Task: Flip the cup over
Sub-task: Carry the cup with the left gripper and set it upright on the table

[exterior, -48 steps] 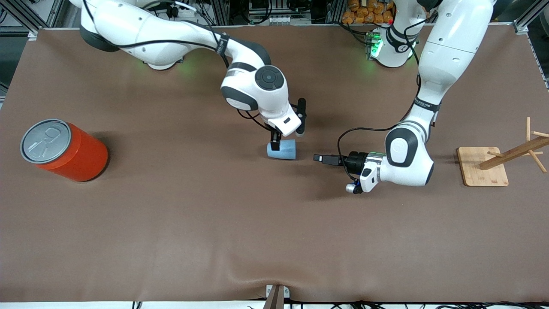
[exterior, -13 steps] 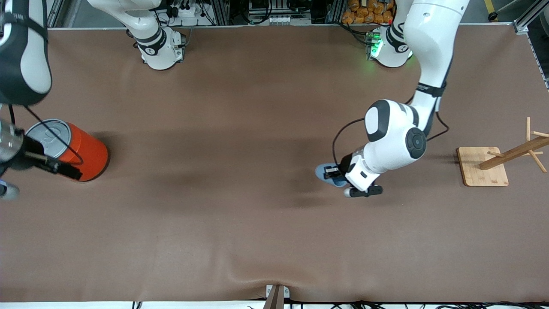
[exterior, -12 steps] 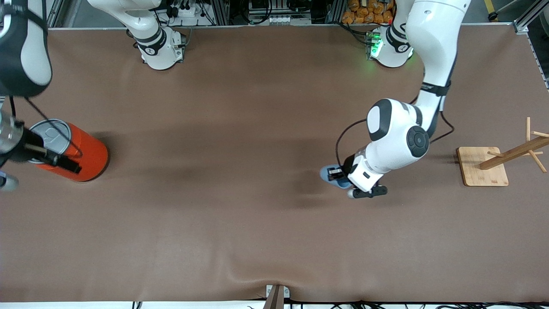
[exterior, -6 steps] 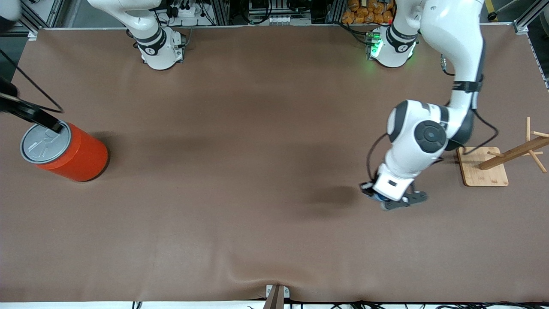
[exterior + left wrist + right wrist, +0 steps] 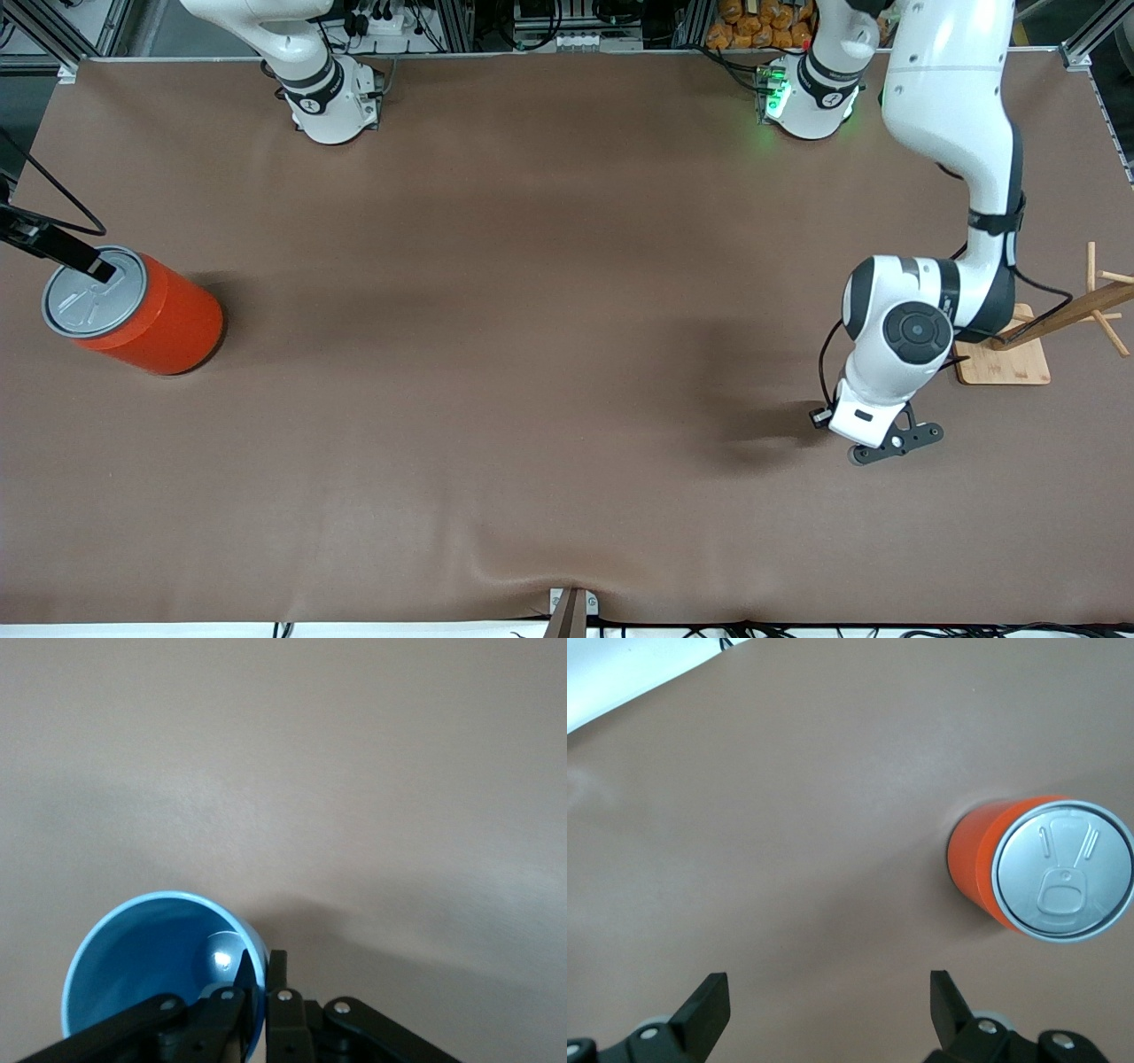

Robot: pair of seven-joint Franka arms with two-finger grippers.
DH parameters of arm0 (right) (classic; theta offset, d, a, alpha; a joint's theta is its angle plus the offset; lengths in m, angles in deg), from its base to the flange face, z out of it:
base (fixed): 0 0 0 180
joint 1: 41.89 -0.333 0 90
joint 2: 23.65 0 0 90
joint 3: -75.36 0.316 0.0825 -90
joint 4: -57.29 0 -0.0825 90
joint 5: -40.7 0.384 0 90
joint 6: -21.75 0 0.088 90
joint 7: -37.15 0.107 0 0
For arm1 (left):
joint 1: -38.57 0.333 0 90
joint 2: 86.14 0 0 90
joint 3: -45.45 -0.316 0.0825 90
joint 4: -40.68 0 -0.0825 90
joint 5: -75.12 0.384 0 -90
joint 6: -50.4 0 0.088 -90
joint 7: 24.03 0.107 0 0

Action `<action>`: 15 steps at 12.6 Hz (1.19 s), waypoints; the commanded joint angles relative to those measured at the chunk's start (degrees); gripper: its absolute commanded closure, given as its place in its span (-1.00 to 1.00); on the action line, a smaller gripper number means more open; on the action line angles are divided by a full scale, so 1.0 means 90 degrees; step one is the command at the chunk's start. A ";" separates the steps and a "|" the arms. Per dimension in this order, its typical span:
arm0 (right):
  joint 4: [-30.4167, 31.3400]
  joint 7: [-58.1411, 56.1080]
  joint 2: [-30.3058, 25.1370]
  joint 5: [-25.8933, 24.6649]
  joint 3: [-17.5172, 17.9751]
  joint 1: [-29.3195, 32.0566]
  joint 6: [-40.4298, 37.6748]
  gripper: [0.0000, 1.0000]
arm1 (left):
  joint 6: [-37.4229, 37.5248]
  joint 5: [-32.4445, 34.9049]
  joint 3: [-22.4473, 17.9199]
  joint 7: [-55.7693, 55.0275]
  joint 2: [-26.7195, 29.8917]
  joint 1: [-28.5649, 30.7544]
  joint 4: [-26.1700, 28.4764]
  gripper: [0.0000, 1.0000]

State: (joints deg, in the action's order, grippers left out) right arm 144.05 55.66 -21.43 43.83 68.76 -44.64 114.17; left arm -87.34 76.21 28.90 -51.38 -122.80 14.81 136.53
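- Cup [image 5: 155,970], small, light-blue, tapered plastic: pinched at its rim by the left gripper [image 5: 261,979], mouth up, carried toward the left arm's table end since a second ago.
- Right gripper [image 5: 824,1005], spread wide and empty, has withdrawn above the orange-red can [image 5: 1036,868].
- Judgement: flip looks done; set-down remains.

The cup [image 5: 159,970] in the black left pincer [image 5: 262,979] is light blue, darker blue inside. Under the black right pincer [image 5: 824,1010] stands an orange-red can [image 5: 983,864], grey-lidded, on the brown desk [image 5: 496,372].
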 commanded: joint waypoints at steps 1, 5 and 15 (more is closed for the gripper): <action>-0.0507 -0.0122 0.0095 -0.0162 -0.0038 -0.0114 -0.0064 -1.00 | -0.0077 0.0269 -0.0016 -0.0154 -0.0155 0.0168 -0.0162 1.00; -0.0675 -0.0404 0.0066 -0.0075 -0.0087 -0.0037 -0.0580 -1.00 | -0.0019 0.0201 0.0003 -0.0066 0.0175 0.0296 -0.0162 -1.00; -0.0685 -0.1890 0.0027 -0.0240 -0.0058 -0.0085 -0.0991 -1.00 | 0.3086 0.0269 0.0023 0.1875 0.3338 0.0413 0.0129 -1.00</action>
State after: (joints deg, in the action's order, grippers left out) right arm 139.00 39.30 -21.30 42.59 68.26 -45.45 106.62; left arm -61.43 76.97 28.77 -37.89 -99.13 17.92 133.43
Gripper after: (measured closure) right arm 0.000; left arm 0.000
